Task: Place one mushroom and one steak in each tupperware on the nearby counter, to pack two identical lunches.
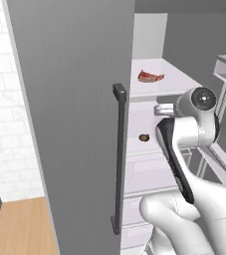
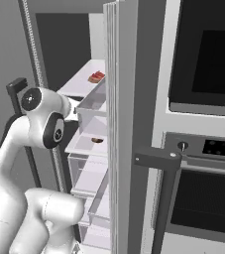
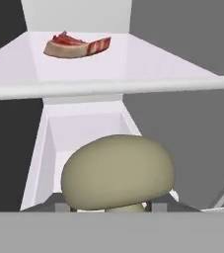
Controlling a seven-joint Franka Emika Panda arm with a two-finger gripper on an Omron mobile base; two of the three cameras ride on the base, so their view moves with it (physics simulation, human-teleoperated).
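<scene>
Right up against the hand camera sits a pale tan mushroom (image 3: 117, 173), pinched between the gripper's (image 3: 108, 206) fingertips in front of a white fridge bin (image 3: 54, 143). Beyond, a white shelf (image 3: 148, 74) carries a steak (image 3: 76, 45). Lower down, another small dark mushroom (image 1: 144, 137) rests beside the grey fridge door (image 1: 74, 124).

Flat, even rendered light, soft shadows, no glare.

The fridge shelf (image 3: 133, 74) reads bright white, its underside and the space below it falling into mild grey shade. The far oven window (image 2: 205, 54) is nearly black. The steak (image 3: 76, 45) and the near mushroom (image 3: 118, 170) look slightly soft and blocky in the hand view; edges elsewhere stay straight, without bending at the borders.
</scene>
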